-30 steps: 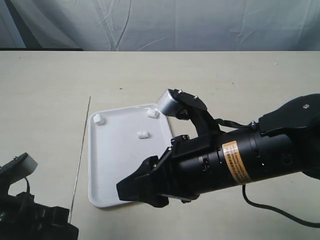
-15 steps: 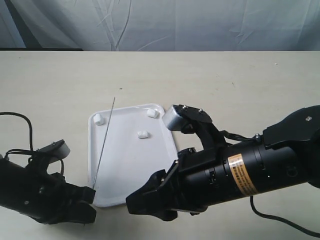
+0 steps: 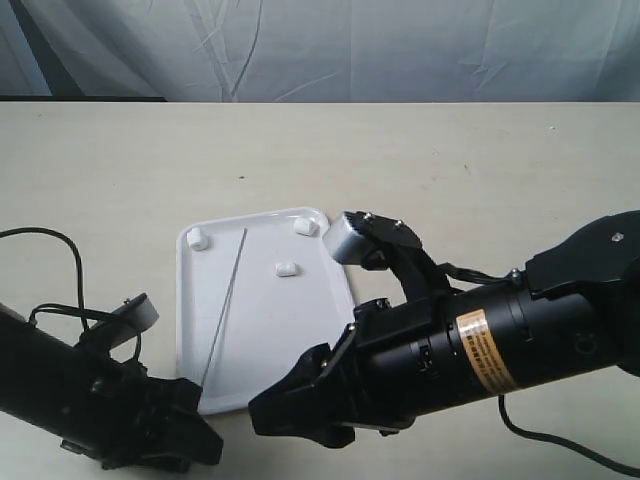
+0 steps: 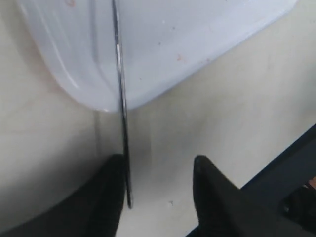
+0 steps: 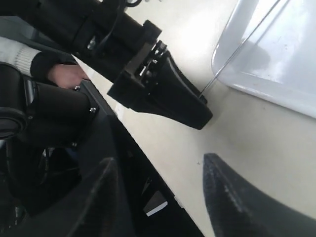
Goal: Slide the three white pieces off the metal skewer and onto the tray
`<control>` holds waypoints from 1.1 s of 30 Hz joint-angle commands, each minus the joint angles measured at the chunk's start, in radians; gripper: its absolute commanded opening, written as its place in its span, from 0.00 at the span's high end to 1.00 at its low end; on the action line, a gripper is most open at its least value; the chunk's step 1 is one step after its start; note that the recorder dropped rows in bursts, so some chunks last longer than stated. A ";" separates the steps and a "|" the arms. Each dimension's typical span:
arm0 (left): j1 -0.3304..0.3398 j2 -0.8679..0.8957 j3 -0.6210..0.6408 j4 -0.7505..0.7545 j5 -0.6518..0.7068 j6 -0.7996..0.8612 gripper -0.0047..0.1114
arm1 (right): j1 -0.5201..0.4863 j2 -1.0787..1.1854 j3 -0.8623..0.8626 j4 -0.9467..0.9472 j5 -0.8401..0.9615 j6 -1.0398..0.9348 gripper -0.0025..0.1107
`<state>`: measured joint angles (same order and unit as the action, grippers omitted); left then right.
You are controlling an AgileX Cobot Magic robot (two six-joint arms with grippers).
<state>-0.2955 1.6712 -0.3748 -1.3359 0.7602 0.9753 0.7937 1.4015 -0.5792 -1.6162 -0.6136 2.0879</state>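
The white tray (image 3: 300,330) lies mid-table. Three white pieces rest loose on its far part: one (image 3: 197,239) at the left corner, one (image 3: 306,226) at the right corner, one (image 3: 286,268) nearer the middle. The bare metal skewer (image 3: 225,305) lies slanted across the tray, its near end over the front rim. In the left wrist view the skewer (image 4: 121,98) runs beside one finger (image 4: 111,192) of my left gripper (image 4: 158,182), which stands open; in the exterior view that gripper (image 3: 195,425) is at the tray's front-left corner. My right gripper (image 3: 290,420) hangs open over the tray's front edge.
The right wrist view shows the left gripper (image 5: 163,94) on the tabletop by the tray corner (image 5: 276,64), the skewer (image 5: 237,49) reaching to its tip, and the table's edge with dark equipment beyond. A grey cloth backdrop hangs behind the table.
The skewer swung from left of the tray to lying across it. My left gripper moved right and toward the front edge. The right arm barely shifted.
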 commanded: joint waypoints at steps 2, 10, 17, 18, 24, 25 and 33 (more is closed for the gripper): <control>-0.006 -0.073 0.015 0.018 0.043 -0.011 0.76 | 0.000 -0.009 0.006 -0.003 -0.045 0.006 0.54; -0.006 -0.474 0.031 -0.024 -0.005 -0.106 0.96 | 0.065 -0.013 0.039 -0.013 0.015 0.006 0.54; -0.006 -0.847 0.031 0.292 -0.207 -0.399 0.96 | 0.104 -0.101 0.131 -0.013 0.200 -0.028 0.54; -0.006 -0.900 0.031 0.367 -0.228 -0.464 0.96 | 0.104 -0.129 0.145 -0.013 0.222 -0.028 0.54; -0.006 -1.151 -0.001 0.793 -0.246 -0.762 0.96 | 0.104 -0.326 0.177 -0.017 0.319 -0.037 0.54; -0.006 -1.179 -0.010 0.870 -0.239 -0.803 0.96 | 0.104 -0.368 0.177 -0.017 0.331 -0.037 0.54; -0.006 -1.378 -0.061 1.287 -0.128 -1.118 0.96 | 0.104 -0.694 0.177 -0.084 0.397 -0.039 0.58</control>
<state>-0.2955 0.3470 -0.4218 -0.1544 0.5818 -0.0558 0.8937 0.8139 -0.4066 -1.6626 -0.2352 2.0568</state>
